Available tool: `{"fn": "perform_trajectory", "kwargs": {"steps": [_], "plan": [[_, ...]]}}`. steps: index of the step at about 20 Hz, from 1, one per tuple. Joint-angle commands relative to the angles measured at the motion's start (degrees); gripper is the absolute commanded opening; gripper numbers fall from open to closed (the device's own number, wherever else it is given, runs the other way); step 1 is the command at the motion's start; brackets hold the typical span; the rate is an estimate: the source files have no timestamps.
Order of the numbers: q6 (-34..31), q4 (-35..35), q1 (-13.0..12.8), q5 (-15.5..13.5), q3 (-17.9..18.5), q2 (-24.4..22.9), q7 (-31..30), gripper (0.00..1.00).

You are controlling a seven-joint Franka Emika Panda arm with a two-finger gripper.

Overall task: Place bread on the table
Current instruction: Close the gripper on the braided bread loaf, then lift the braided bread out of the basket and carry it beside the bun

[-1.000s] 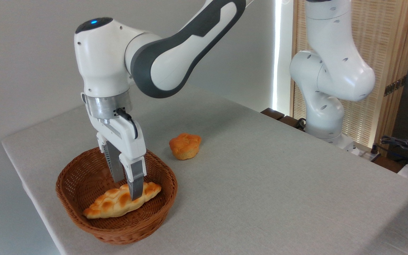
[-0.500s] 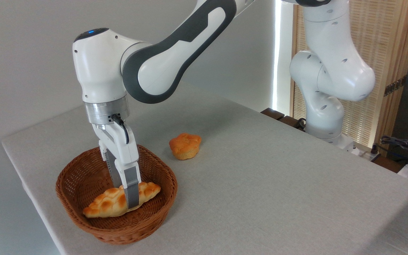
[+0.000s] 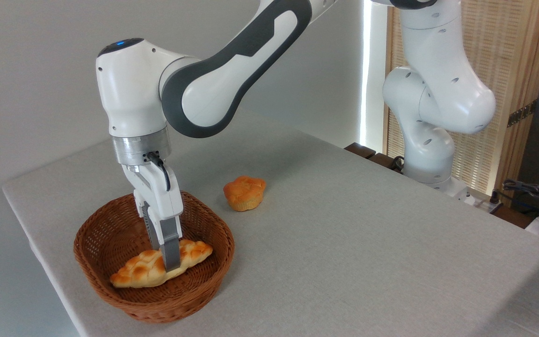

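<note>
The bread, a braided golden loaf with pointed ends, lies inside a brown wicker basket at the left end of the table. My gripper reaches straight down into the basket. Its two fingers are closing across the middle of the loaf, the near finger in front of it and the other behind it. The loaf still rests on the basket floor.
A small round orange bun sits on the cloth just right of and behind the basket. The arm's white base stands at the table's far right edge, with cables beyond it. The basket is close to the table's front-left edge.
The gripper came down a little and turned, and its fingers drew together around the middle of the loaf. The loaf has barely shifted in the basket.
</note>
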Motion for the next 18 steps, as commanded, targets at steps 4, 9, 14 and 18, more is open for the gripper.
{"fn": "perform_trajectory", "kwargs": {"steps": [4, 9, 14, 18], "plan": [[-0.7, 0.1, 0.6, 0.6, -0.3, 0.0, -0.7, 0.0], [-1.7, 0.7, 0.7, -1.8, -0.2, -0.3, -0.6, 0.0], [-1.7, 2.9, 1.1, -10.4, 1.6, -0.8, -0.6, 0.0], [-4.5, 6.4, 1.5, -15.9, 2.3, -1.1, -0.8, 0.0]]}}
